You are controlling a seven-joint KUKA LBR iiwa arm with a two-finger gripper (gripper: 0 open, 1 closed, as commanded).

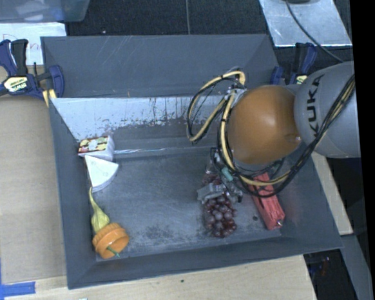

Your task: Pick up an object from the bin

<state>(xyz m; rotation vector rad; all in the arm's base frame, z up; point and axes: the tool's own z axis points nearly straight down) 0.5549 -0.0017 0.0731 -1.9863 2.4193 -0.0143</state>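
**A:** Where do we log the gripper [215, 193]?

**B:** Low in the bin [159, 200], right half, some way up from the wall at the bottom of the view. The wrist's orange cover [262, 124] sits over it, with cables looped round.

**A:** Nearest thing?

**B:** A bunch of dark red grapes [220, 220] on the bin floor, directly below the gripper in the view, toward that bottom wall. We read the two as touching or very nearly so, but the meeting point is too murky to call.

**A:** Grasping or released?

**B:** We cannot tell whether it is clamped on the bunch.

**A:** Neighbours?

**B:** A red bar [269, 207] lies just right of the grapes, along the right wall and partly under the cables. Well apart, down the left wall: a small printed box [95, 145], a white wedge [102, 172], and an orange-and-yellow toy [109, 239] in the bottom left corner.
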